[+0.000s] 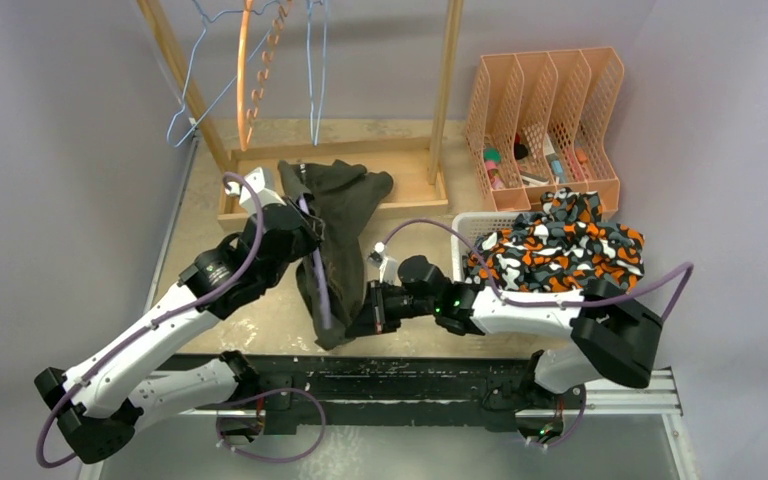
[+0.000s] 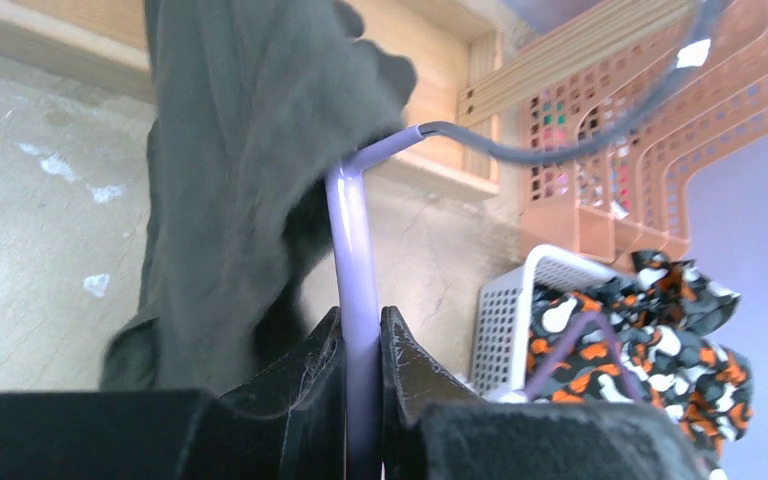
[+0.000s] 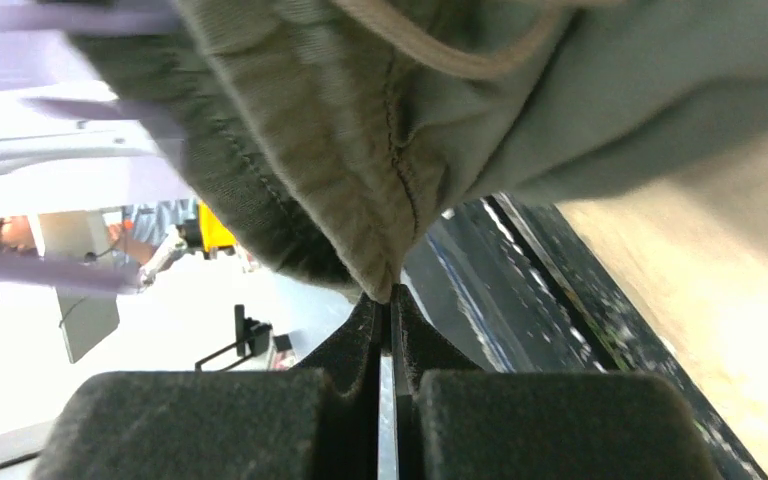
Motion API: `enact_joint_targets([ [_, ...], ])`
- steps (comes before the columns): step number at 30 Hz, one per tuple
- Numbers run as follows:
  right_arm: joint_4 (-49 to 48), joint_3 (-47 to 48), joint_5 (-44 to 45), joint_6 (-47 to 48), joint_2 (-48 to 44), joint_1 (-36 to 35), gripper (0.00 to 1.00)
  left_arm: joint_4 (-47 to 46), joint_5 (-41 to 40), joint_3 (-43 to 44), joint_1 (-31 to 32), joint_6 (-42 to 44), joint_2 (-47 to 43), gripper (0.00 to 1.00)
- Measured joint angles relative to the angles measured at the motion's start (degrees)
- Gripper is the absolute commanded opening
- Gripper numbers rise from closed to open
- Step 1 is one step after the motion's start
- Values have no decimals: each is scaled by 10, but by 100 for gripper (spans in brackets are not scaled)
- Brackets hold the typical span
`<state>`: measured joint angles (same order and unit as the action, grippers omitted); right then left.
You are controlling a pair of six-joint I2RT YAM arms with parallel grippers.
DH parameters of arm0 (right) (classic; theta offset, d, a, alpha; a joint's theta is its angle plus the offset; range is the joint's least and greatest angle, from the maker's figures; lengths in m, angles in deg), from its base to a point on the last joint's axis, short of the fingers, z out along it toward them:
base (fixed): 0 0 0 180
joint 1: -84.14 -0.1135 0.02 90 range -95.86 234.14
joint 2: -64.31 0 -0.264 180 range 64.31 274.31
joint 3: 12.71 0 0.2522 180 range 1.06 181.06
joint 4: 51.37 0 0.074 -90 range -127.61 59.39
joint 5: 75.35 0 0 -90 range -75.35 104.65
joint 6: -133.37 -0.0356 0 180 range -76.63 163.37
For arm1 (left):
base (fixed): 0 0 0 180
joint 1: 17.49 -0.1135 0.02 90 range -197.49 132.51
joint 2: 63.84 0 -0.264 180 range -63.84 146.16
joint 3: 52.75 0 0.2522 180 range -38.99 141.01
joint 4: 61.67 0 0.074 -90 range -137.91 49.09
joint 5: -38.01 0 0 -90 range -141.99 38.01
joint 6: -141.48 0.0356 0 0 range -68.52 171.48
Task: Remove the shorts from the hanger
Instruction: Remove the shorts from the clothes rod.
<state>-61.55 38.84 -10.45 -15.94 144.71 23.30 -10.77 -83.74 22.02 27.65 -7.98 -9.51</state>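
**A:** Okay, list it for me: what are your two grippers on?

**B:** Item one, your left gripper [image 2: 362,345]: fingers pressed together on the straight bar of a lavender hanger [image 2: 352,230]. Item two, your right gripper [image 3: 390,312]: fingertips pinching a fold of ribbed fabric on the olive-green shorts [image 3: 360,120], close to the drawstring [image 3: 440,55].

**A:** And where do those shorts sit?

**B:** Olive-green shorts: draped over the lavender hanger, mid-table [image 1: 270,325], between your two grippers. The far end lies across the base of the wooden rack [image 1: 415,190] and the near end reaches towards you. Your left gripper is on their left side and your right gripper at their near right corner.

**A:** Remaining stock?

**B:** Orange-black-white camo shorts [image 1: 560,245]: heaped in the white basket [image 1: 463,225] on the right, just beyond your right arm. Orange file organiser [image 1: 545,100]: far right, behind the basket, with small items in its slots. Blue wire hanger [image 1: 313,95] and orange hanger [image 1: 244,75]: hanging on the rack at the far side.
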Motion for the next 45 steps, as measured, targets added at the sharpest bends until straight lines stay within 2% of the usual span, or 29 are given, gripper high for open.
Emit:
enact_joint_targets([
  [6,23,-1,19,-11,42,-6,0,-9,1,0,-1,-16,-21,0],
  [14,66,6,36,-12,17,-8,0,-5,12,-12,-1,-11,-42,0],
  [18,101,13,50,11,-16,-13,15,-15,37,-26,-4,11,-56,0],
  [23,184,45,88,35,-86,-19,21,-46,88,-35,-8,57,-58,0],
  [27,226,63,107,56,-139,-19,39,-69,123,-38,-9,91,-67,0],
  [33,232,56,117,69,-213,-19,41,-72,150,-38,-9,136,-73,0],
  [34,238,56,134,67,-226,-20,48,-71,153,-38,-9,142,-71,0],
  [35,245,56,157,64,-239,-21,70,-69,158,-38,-9,148,-68,0],
  [36,251,55,184,58,-251,-22,84,-66,163,-36,-9,155,-65,0],
  [37,252,50,210,50,-264,-22,89,-65,168,-35,-9,159,-62,0],
  [42,250,12,301,52,-308,-21,88,-66,214,-35,-9,173,-45,0],
  [45,252,11,356,58,-309,-22,81,-71,244,-35,-9,177,-40,0],
])
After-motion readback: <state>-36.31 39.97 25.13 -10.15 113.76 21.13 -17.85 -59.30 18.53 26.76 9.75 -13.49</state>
